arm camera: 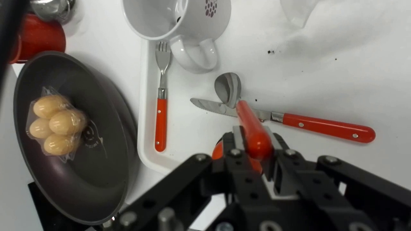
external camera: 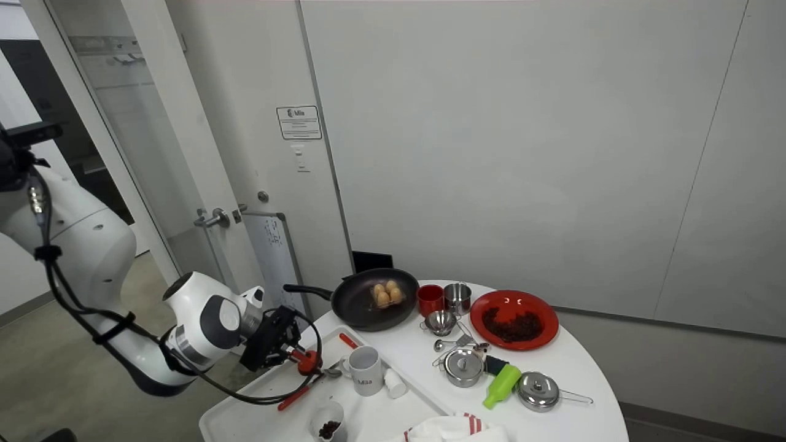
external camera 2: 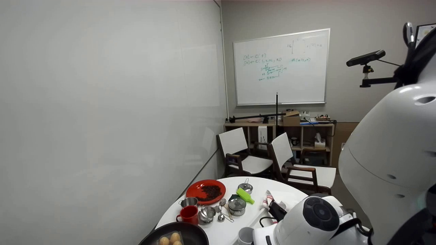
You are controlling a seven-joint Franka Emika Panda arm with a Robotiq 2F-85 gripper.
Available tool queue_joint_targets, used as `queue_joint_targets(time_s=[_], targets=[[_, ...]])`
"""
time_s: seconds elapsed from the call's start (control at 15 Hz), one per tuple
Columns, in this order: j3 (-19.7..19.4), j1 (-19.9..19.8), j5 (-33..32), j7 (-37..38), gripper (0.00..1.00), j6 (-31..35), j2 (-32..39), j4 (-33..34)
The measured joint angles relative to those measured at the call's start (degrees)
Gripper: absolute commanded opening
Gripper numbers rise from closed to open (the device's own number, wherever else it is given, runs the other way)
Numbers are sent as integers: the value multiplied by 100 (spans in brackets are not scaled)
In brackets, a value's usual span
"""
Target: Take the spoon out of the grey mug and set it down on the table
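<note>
Spoon (external camera: 333,372), left of the grey mug (external camera: 367,371), looked light and stiff — fingers (arm camera: 229,142) gripped its red handle (arm camera: 251,126), likely best.

Spoon (arm camera: 245,114) shiny metal w/ glossy plastic-look hdl (arm camera: 253,131), mug (arm camera: 205,29) smooth & glossy, pan (arm camera: 102,160) semi-matt.

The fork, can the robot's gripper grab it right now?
Probably not yet: the gripper is shut on the spoon, so it would likely have to let go first. Nothing seems to lie on the fork, though the grey mug stands near its tines.
</note>
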Motion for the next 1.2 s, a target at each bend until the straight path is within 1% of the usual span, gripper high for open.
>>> queue_joint_targets(time_s=[0.13, 0.2, 0.53, 1.2], targets=[[55, -79, -13, -64, 55, -4, -32, 0], [88, -112, -16, -83, 64, -4, -40, 0], [185, -194, -19, -134, 100, -7, -56, 0], [239, -218, -19, -159, 100, -10, -79, 1]])
